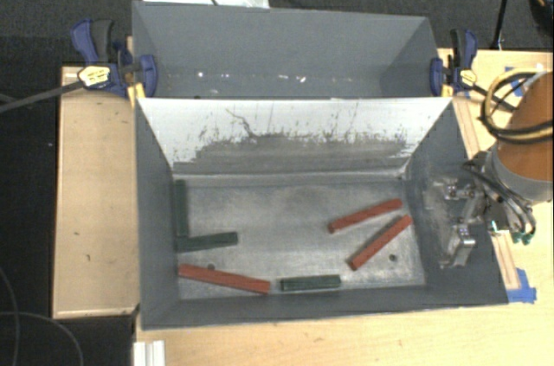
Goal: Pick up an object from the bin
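Note:
My gripper (459, 221) hangs over the bin's sloped right wall, to the right of everything lying on the floor, with nothing seen in it. Closest to it are two red sticks side by side. The upper red stick (365, 215) slants gently, and the lower red stick (379, 241) slants more steeply, its upper end pointing towards the gripper. Both lie flat on the floor, a short way left of the gripper.
A third red stick (223, 278) lies along the front left. A dark green bar (310, 283) rests at the front middle. Two more dark green bars, one upright in the view (179, 208) and one across (206, 241), form an L at the left wall.

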Robot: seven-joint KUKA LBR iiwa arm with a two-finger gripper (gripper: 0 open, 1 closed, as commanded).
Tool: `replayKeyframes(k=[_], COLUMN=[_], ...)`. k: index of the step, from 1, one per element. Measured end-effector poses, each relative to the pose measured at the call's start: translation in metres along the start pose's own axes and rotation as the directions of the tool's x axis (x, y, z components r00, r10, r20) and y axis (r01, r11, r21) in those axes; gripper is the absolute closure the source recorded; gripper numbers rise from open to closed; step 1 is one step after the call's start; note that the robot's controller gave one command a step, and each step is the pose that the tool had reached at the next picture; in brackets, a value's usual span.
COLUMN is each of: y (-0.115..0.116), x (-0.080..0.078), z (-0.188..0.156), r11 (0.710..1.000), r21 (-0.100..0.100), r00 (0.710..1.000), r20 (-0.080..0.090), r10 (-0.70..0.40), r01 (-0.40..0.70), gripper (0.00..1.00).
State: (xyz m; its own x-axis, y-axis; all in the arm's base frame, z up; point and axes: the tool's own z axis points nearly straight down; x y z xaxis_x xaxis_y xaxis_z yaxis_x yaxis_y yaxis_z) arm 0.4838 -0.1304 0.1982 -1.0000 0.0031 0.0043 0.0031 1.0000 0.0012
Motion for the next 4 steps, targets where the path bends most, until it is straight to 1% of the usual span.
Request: replayKeyframes(k=[1, 2, 3, 4], y=[0.045, 0.071, 0.070, 0.070], x=[-0.066, -0.093, -0.092, -0.074], z=[0.119, 0.127, 0.127, -0.059], r11=[0.992, 0.984, 0.983, 0.965], r21=[-0.001, 0.003, 0.003, 0.006], r00=[0.992, 0.984, 0.983, 0.965], r20=[0.001, 0.011, 0.009, 0.014], r10=[-0.129, -0.180, -0.182, -0.263], r01=[0.129, 0.180, 0.182, 0.263], gripper=[0.00, 0.00, 1.00, 1.00])
